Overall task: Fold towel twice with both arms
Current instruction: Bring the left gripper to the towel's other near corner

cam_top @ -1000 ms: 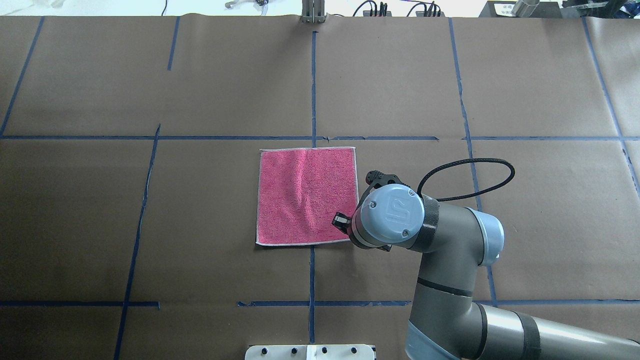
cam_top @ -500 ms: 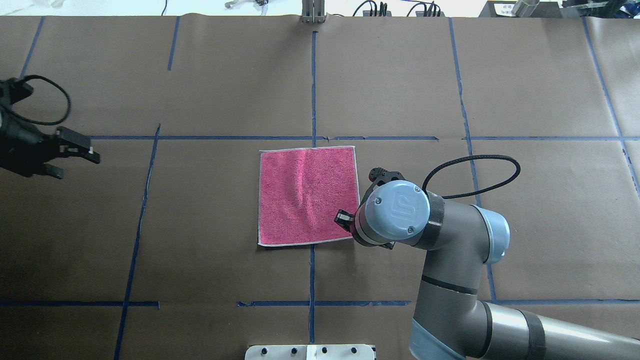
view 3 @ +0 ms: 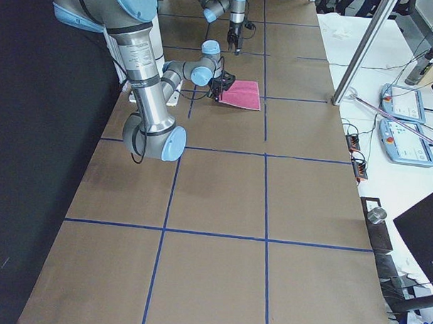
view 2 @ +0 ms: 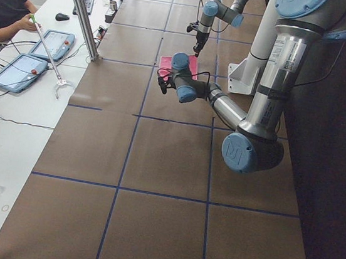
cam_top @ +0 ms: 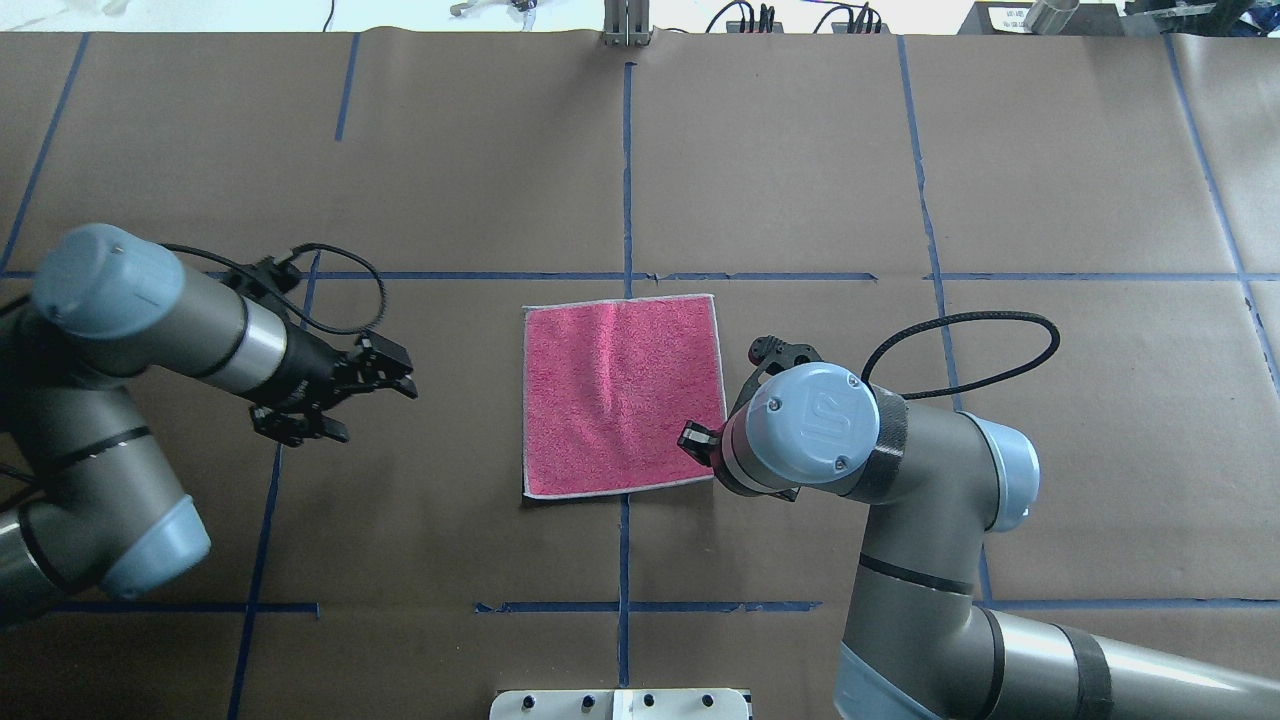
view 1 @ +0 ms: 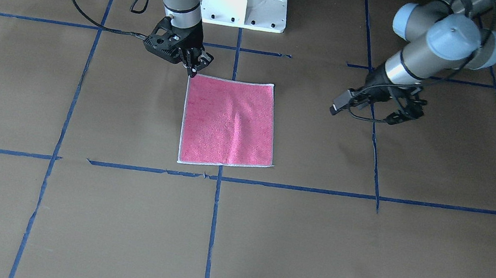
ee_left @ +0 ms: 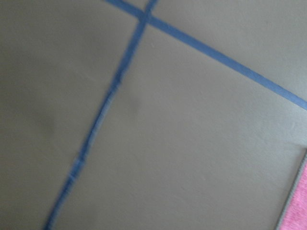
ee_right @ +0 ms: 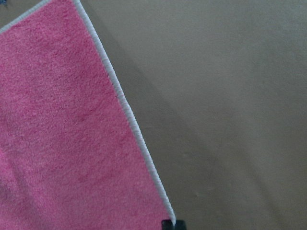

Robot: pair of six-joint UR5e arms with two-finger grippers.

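Black right gripper (view 1: 193, 67) at a corner of the square pink terry towel (view 1: 229, 121); I cannot tell its hold. Black left gripper (cam_top: 375, 410) spread, empty, well apart: one-sided drag risk.

You see the bench (cam_top: 900, 150) from above twice: once from behind the robot's base (cam_top: 620, 705), once facing it. Both views share the towel (cam_top: 620, 390). Your two end cameras look along the bench from afar. Each wrist camera sits close above it, catching a towel edge.
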